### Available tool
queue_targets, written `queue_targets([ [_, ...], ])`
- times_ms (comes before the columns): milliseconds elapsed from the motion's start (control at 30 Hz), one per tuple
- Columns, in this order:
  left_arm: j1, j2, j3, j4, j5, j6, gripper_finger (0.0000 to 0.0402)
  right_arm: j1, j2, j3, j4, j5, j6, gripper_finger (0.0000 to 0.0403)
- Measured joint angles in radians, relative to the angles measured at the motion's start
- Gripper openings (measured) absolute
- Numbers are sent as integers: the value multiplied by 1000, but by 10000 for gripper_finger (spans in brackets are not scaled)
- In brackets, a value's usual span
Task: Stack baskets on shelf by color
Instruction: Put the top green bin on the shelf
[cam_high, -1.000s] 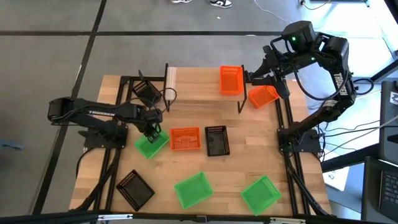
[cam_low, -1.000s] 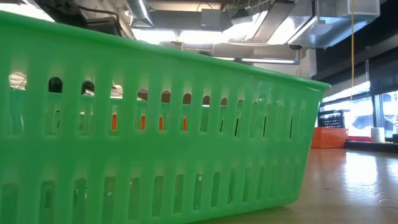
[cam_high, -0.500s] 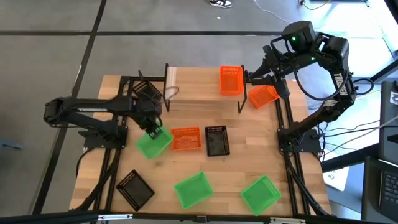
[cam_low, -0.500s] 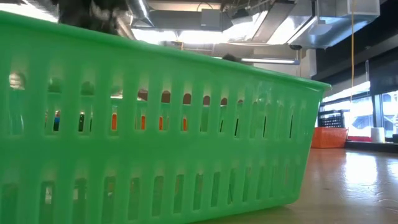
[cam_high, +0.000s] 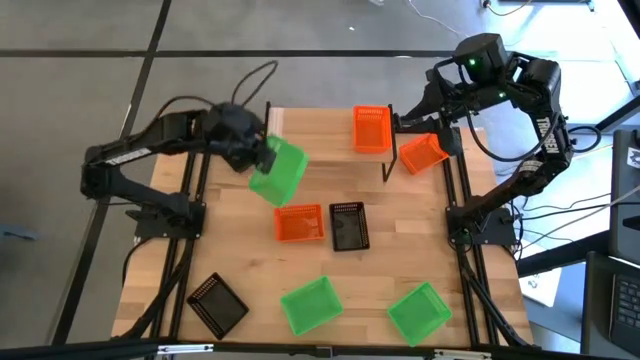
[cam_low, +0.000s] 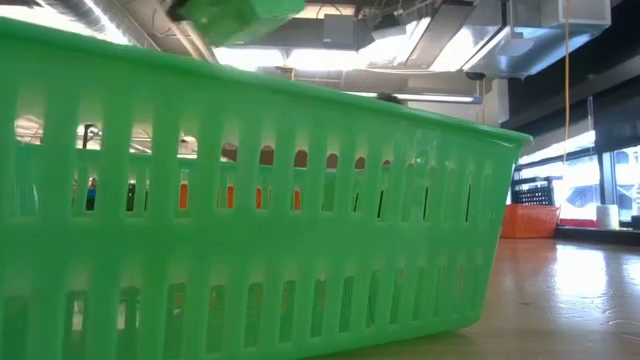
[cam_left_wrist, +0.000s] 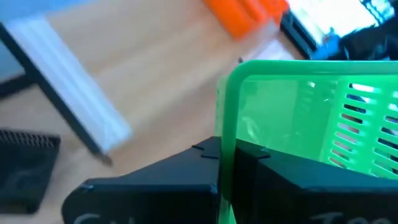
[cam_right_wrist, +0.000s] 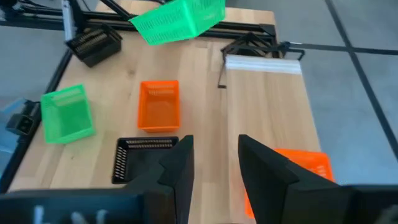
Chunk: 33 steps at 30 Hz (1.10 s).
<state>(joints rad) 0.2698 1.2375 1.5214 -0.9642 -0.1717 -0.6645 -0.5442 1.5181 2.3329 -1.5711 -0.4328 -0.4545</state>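
My left gripper (cam_high: 262, 156) is shut on a bright green basket (cam_high: 280, 172), held in the air over the left end of the light-wood shelf (cam_high: 320, 140). That basket also shows in the right wrist view (cam_right_wrist: 180, 18) and at the low view's top (cam_low: 240, 10). One orange basket (cam_high: 372, 128) stands on the shelf's right end. Another orange basket (cam_high: 422, 153) rests tilted just off that end. My right gripper (cam_right_wrist: 214, 163) is open, hovering above that end and touching nothing. My left gripper holds the green basket by the rim of one wall (cam_left_wrist: 226, 134), near a corner. One finger (cam_left_wrist: 199, 163) is outside the wall and the other finger (cam_left_wrist: 264, 171) is inside. The basket is lifted clear of the table and hangs tilted beside the gripper.
On the table lie an orange basket (cam_high: 298, 222), a black basket (cam_high: 347, 225) beside it, a second black basket (cam_high: 217, 303) near the front left, and two green baskets (cam_high: 310, 303) (cam_high: 418, 312) along the near edge. A third black basket (cam_right_wrist: 93, 42) sits left of the shelf.
My left gripper has risen and swung toward the far edge and the shelf, carrying the green basket. The basket left its place beside the middle orange basket, was lifted clear of the table and has tipped over at an angle.
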Motion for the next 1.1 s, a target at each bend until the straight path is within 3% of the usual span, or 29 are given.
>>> queue_targets([
  [267,199,246,246,34,108,87,0,0,0,0,0,4,-6,122],
  [467,335,433,380,39,265,49,0,0,0,0,0,14,-63,122],
  [767,393,638,410,85,386,-77,0,0,0,0,0,99,-80,122],
  [1100,390,719,411,111,349,-100,0,0,0,0,0,99,-107,122],
])
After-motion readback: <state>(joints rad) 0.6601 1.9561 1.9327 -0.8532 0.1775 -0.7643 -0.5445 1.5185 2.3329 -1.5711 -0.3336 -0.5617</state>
